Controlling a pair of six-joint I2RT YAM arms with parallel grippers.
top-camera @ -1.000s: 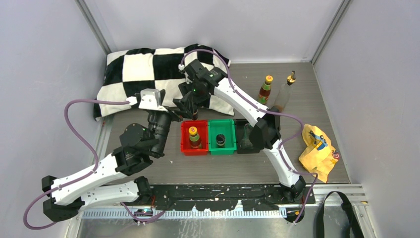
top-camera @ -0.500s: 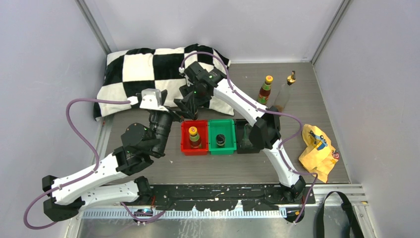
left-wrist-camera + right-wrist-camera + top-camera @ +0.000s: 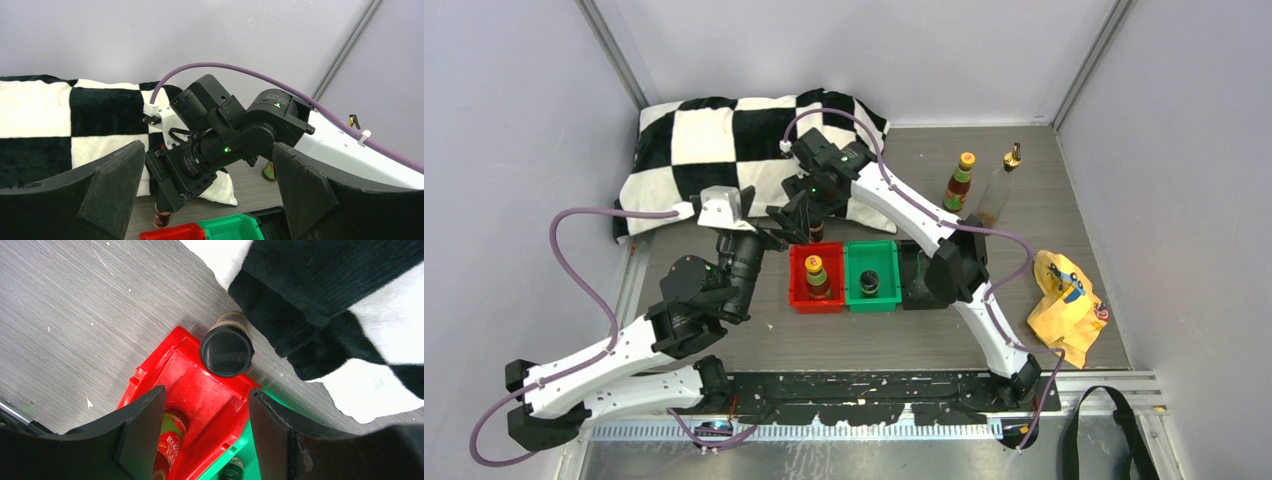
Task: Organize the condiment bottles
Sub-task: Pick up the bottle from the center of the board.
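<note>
Your right end effector [image 3: 206, 392], parted and empty, hangs by the black-capped bottle [image 3: 226, 351] between red tray [image 3: 197, 375] and cloth [image 3: 320, 285], where a closing finger could topple it.

Three trays sit side by side in the middle of the tabletop [image 3: 754, 338]: the left tray [image 3: 816, 306] holds a first bottle [image 3: 815, 272], the middle tray [image 3: 871, 305] a second bottle [image 3: 870, 283], and the right tray [image 3: 911, 280] lies partly under my right arm [image 3: 904, 205]. A third bottle [image 3: 227, 351] stands just behind the left tray at the blanket's [image 3: 704, 140] near edge, my right hand [image 3: 205, 395] above that tray's back end. Far back right, a fourth bottle [image 3: 961, 180] stands just left of a fifth bottle [image 3: 1002, 185].
</note>
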